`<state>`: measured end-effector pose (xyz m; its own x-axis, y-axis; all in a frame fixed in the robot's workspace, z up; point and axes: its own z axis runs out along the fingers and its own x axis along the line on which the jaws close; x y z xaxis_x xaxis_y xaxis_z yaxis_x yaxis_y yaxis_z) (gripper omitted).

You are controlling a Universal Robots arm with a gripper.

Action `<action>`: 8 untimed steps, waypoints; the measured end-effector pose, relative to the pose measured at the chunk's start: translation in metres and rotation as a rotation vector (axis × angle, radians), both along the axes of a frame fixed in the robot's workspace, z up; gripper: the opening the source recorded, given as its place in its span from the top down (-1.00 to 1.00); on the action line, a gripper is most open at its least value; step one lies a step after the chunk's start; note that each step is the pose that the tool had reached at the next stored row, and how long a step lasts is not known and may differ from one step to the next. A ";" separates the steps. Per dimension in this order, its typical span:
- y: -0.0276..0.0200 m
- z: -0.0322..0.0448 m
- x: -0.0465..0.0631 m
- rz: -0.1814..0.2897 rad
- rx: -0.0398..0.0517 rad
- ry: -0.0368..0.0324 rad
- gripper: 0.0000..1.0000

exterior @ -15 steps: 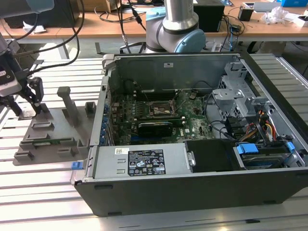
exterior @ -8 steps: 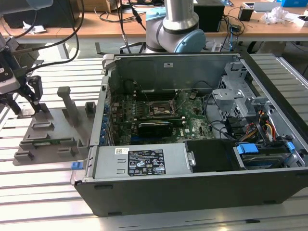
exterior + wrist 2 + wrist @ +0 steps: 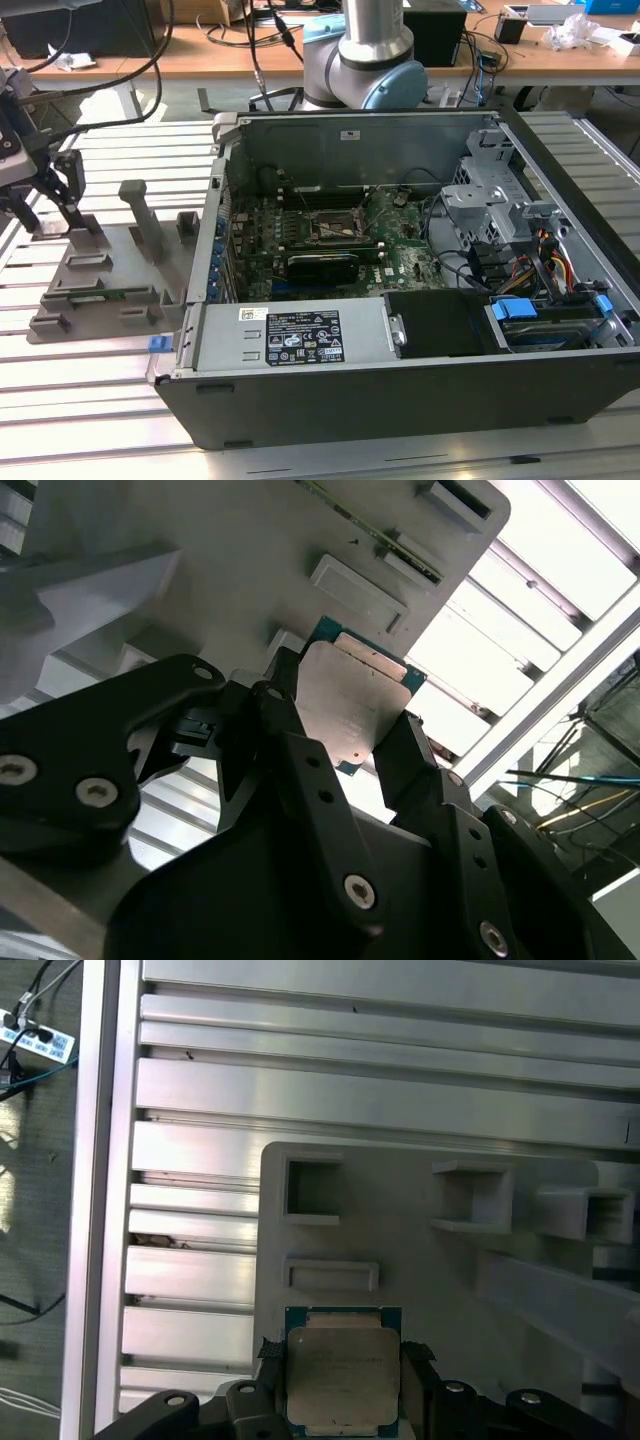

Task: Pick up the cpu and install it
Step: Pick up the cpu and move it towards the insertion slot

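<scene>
**Printed Marks in the Scene: None Legible**

A black label (image 3: pixel 303 337) with white print and symbols stands on the metal cover (image 3: pixel 368 335) along the near side of the open computer case (image 3: pixel 420 155). Small white labels (image 3: pixel 253 314) sit just beside it, toward the exterior view's left. A small white sticker (image 3: pixel 348 136) sits on the case's far inner wall. In the first wrist view, faint engraved lines cross the metal top of the cpu (image 3: pixel 340 1375), which is clamped in my claw (image 3: pixel 343 1355). A white power strip with plugs in it lies beyond the edge of the table (image 3: pixel 350 1090). I can read no word or number on any of these.
</scene>
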<state>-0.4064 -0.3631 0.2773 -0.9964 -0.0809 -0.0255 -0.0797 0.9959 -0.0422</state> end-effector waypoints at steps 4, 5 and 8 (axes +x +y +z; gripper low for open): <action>0.0000 0.0036 0.000 0.000 0.0000 -0.0001 -0.09; 0.0000 0.0044 0.000 0.000 0.0000 -0.0001 -0.09; 0.0000 0.0070 0.000 0.000 0.0000 -0.0001 -0.09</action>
<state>-0.4064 -0.3630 0.2843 -0.9964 -0.0808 -0.0256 -0.0797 0.9959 -0.0422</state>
